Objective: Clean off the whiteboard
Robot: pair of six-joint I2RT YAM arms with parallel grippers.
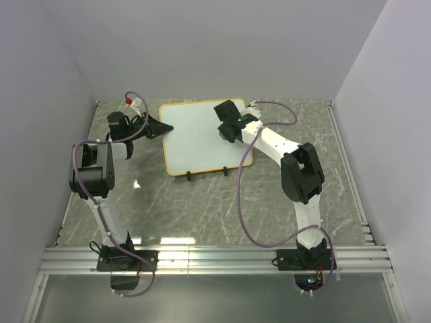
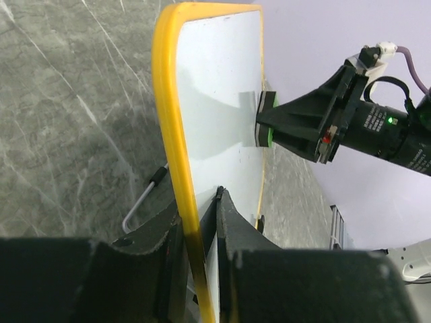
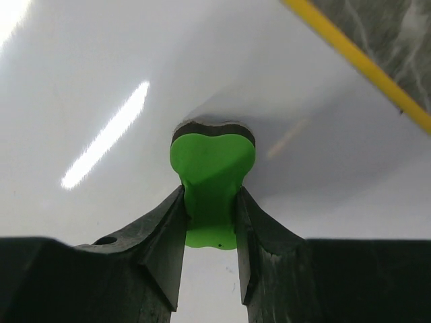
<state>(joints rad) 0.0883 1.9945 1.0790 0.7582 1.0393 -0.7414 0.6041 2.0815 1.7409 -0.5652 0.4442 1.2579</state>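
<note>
Left gripper [image 1: 159, 128], centre-left, pinches the whiteboard [image 1: 199, 145] edge; right gripper [image 1: 227, 114], upper centre, clamps a green eraser [image 3: 212, 171].

- Left arm [image 1: 101, 182]: white tubular links with bulky black joint housings; black base plate bolted on the mounting rail [image 1: 215, 259]; mauve cable looping up from the rail
- Right arm [image 1: 300, 182]: same white-and-black build; longer mauve cable loop above the rail; small green light at the rail end
- Left fingers [image 2: 232, 229]: matt black, tapering wedges
- Right fingers [image 3: 161, 235]: matt black, tapered; a round hole at one root
- Right wrist housing [image 2: 377, 124]: black cylinder; white lettering; green and red lights
</note>
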